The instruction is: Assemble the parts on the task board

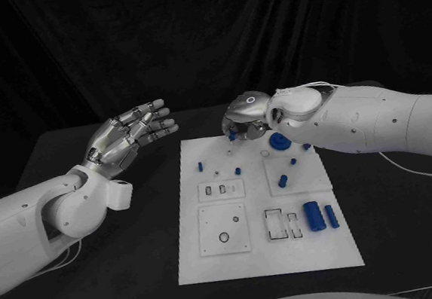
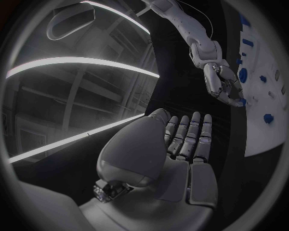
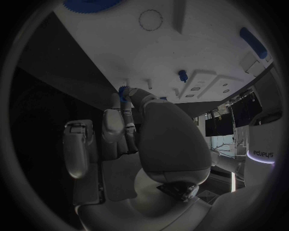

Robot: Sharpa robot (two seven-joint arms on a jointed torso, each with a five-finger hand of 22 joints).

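Right silver hand (image 1: 243,119) | small blue peg (image 3: 124,91) apparently pinched at fingertips, over white task board (image 1: 264,249) for insertion | left silver hand (image 1: 131,135) held wide, empty, alongside.

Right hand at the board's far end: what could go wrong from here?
1. The right hand pinches a small blue part at its fingertips; the slight grip could let it slip.
2. Blue pegs stand close by on the board; the fingers might knock one.
3. The left hand hovers open off the board, so nothing steadies it.
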